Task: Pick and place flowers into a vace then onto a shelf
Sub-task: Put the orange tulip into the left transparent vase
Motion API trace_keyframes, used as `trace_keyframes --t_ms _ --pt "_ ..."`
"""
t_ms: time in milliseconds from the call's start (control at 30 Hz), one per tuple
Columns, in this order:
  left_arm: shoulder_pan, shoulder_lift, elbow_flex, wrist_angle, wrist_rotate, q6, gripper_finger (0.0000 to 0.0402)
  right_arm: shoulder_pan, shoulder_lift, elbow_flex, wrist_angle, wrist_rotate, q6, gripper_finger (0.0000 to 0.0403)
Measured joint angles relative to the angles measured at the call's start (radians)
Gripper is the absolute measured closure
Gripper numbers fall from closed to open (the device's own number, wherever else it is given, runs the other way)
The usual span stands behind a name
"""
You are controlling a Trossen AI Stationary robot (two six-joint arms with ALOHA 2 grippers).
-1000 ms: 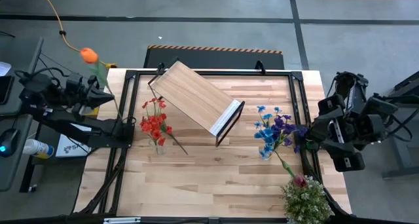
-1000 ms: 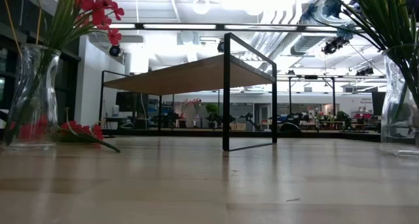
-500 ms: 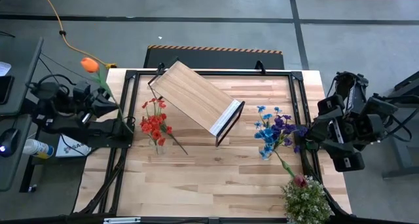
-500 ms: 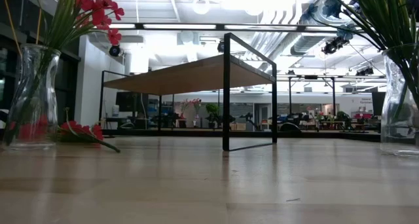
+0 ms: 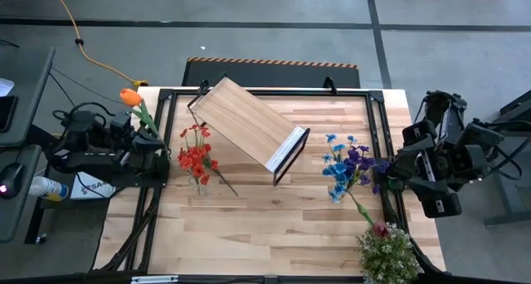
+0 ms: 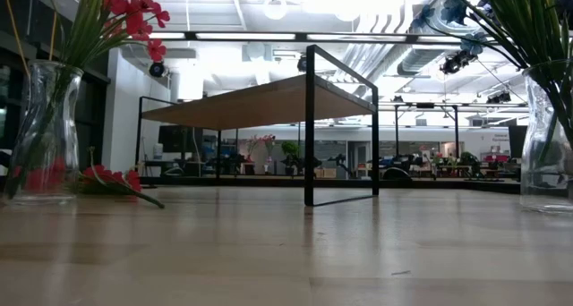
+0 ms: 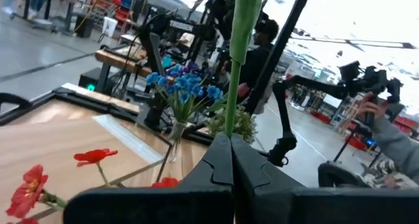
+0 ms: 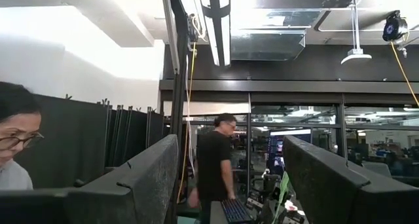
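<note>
While my left tool [image 7: 231, 160] pinches the orange tulip [image 5: 130, 96] stem at the table's [image 5: 274, 226] left edge, next move: carry it to the red-flower vase [image 5: 199, 182]. Right tool [image 8: 229, 178] waits spread.

Orange tulip [image 5: 130, 96] on a long green stem, pinched in the closed left claw [image 5: 154, 139] at the desk's left edge, bloom leaning outward. Red sprays [image 5: 196, 155] upright in a clear glass vase, one more lying just beside it; blue and purple blooms [image 5: 348, 164] in a second vase, dark pink rose [image 5: 380, 229] leaning out of it. Light wood shelf [image 5: 246, 121] with black frame standing askew between both vases.
</note>
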Motion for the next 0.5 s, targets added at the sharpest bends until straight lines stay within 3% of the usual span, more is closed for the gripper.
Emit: trace_keyframes --t_ms 500 --pt "0.000 -0.053 -0.122 0.001 0.042 0.081 0.0381 0.000 0.000 0.000 -0.010 0.011 -0.002 0.0137"
